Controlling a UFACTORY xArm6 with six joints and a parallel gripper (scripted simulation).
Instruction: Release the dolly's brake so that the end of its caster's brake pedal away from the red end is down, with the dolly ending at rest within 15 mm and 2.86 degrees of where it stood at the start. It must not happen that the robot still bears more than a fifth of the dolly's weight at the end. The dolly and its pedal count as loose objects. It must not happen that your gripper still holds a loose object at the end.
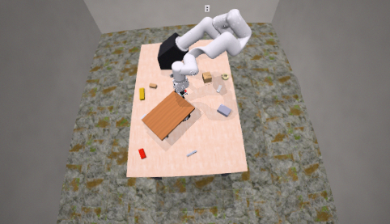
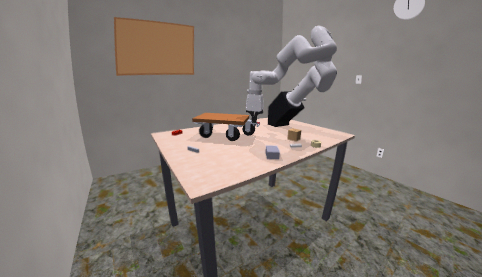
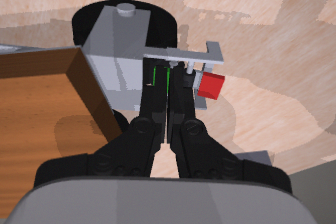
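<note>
While the jaws stand closed on nothing, the gripper (image 3: 168, 75) presses its tips against the grey brake pedal (image 3: 190, 54), beside its red end (image 3: 211, 84), at the caster (image 3: 121, 45) under the dolly (image 1: 167, 114) corner. Only the wrist view shows the pedal's flat bar and boxy red block; the exterior view shows black wheels (image 2: 232, 133). Smooth wooden deck; pale wood-grain bench (image 1: 218, 158). No writing is legible.

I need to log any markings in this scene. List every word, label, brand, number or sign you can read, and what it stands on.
None can be read.
Round white wall clock: one dark hand, no numerals visible.
Orange-brown wall board: blank.
Brown wooden dolly deck and small blocks on the table: no markings visible.
</note>
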